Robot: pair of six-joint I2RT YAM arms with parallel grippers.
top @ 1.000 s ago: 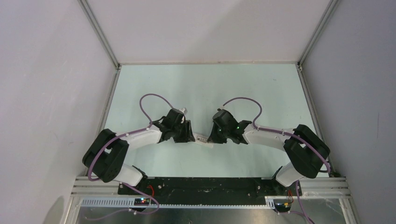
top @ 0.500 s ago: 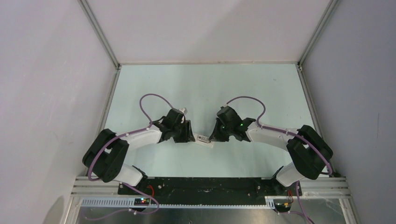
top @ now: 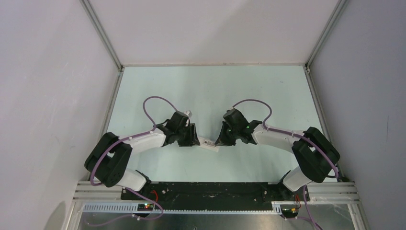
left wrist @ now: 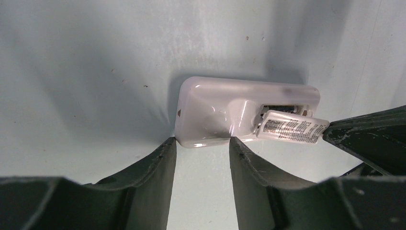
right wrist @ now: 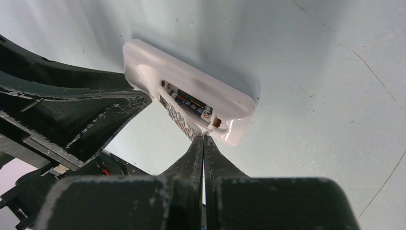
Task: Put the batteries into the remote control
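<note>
Noted the remote control (top: 209, 143) lying back-up on the pale green worktop (top: 210, 91), about midway between left and right edges, nearer the near edge than the far. From the top view, made out only a small white bar flanked by left gripper (top: 197, 141) and right gripper (top: 219, 142). Could not read finger state from there.

From the left wrist view: saw left fingers (left wrist: 160, 163) spread, tips up against the remote's near long side at its rounded end, with only bare worktop in the gap. Saw also a labelled white cover strip (left wrist: 292, 128) tilted over the recess, hiding most of it, with far end meeting the right gripper's tip.

From the right wrist view: saw straight into the open recess, with one dark battery (right wrist: 190, 103) seated lengthwise and an orange-brown contact (right wrist: 216, 122) beside it. Saw right fingers (right wrist: 218, 163) pressed together, tip touching the cover strip's end. Cannot tell whether nipping the strip or merely touching it.
</note>
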